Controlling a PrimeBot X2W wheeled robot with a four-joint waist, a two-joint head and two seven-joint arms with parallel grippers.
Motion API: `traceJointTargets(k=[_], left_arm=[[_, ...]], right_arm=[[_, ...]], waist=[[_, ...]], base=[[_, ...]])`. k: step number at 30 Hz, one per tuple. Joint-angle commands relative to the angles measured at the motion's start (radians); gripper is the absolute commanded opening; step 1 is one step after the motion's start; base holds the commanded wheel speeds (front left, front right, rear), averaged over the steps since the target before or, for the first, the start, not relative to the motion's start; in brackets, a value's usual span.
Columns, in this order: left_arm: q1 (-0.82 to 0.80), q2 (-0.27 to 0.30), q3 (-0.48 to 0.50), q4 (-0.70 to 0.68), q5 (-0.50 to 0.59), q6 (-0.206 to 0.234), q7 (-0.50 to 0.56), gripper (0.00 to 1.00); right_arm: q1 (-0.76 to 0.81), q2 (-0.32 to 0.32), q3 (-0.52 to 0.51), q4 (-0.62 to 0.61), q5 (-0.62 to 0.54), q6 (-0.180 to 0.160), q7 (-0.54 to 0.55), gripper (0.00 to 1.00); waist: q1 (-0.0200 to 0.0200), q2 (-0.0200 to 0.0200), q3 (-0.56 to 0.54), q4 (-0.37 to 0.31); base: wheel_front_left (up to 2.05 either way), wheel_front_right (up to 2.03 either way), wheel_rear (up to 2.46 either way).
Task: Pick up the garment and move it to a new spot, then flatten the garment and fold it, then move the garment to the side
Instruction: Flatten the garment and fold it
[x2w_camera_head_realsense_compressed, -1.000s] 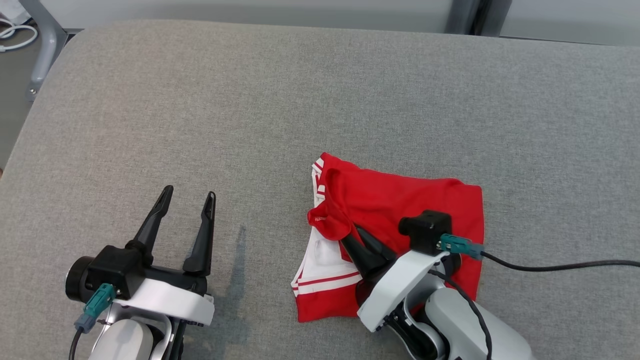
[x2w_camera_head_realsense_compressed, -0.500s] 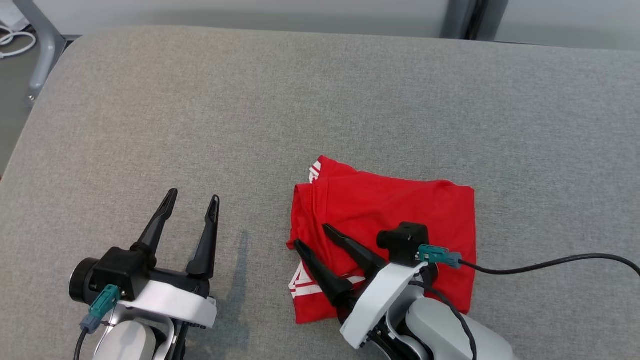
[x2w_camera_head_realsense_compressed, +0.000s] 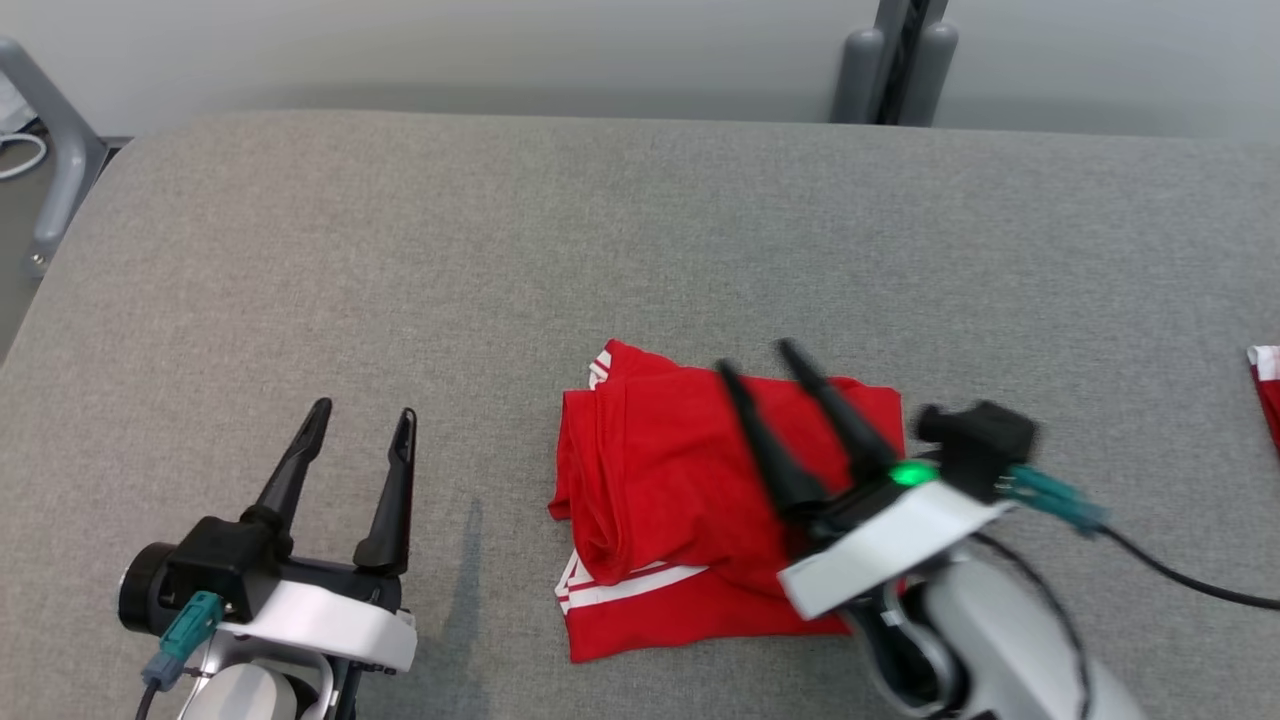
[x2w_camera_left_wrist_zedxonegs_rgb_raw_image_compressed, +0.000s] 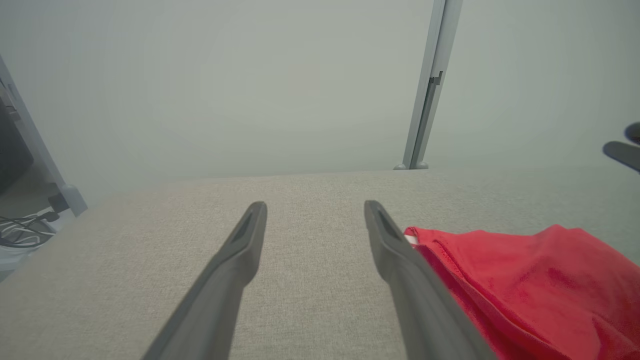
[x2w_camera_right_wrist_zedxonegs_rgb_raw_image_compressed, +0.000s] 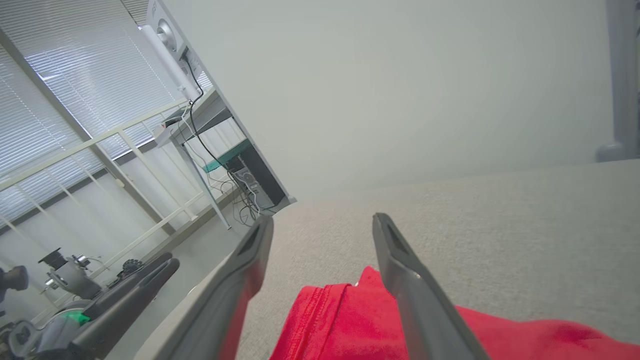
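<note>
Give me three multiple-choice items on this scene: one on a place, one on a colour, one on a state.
1. The garment lies on the grey table: A) under the left gripper; B) to that gripper's right; C) to its left.
2. The garment's stripes are: A) white; B) blue; C) black.
3. The right gripper is: A) shut on the garment; B) open, holding nothing; C) shut and empty.

Answers:
1 B: the head view shows bare table between them, with the cloth on the right.
2 A: white bands cross the red cloth near its front edge.
3 B: its fingers stand apart over the cloth in the head and right wrist views.
</note>
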Motion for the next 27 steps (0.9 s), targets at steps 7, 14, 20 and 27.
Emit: traceJointTargets(k=[7,14,20,27], left_arm=[[0.039,0.019,0.032,-0.031,-0.01,0.025,-0.004,1.0],[0.08,0.03,0.054,-0.074,-0.025,0.051,0.009,1.0],[0.122,0.044,0.058,-0.11,-0.032,0.064,0.029,1.0],[0.179,0.054,0.052,-0.126,-0.034,0.081,0.055,1.0]], right_arm=[[0.163,-0.059,-0.317,-0.149,-0.17,0.0,0.027,1.0],[0.298,-0.099,-0.523,-0.289,-0.308,0.0,0.133,1.0],[0.411,-0.123,-0.607,-0.351,-0.382,0.0,0.192,1.0],[0.532,-0.101,-0.657,-0.358,-0.41,0.0,0.215,1.0]], waist=[[0.0,0.0,-0.049,-0.029],[0.0,0.0,-0.095,-0.047],[0.0,0.0,-0.144,-0.054],[0.0,0.0,-0.199,-0.062]], base=[[0.0,0.0,0.0],[0.0,0.0,0.0],[0.0,0.0,0.0],[0.0,0.0,0.0]])
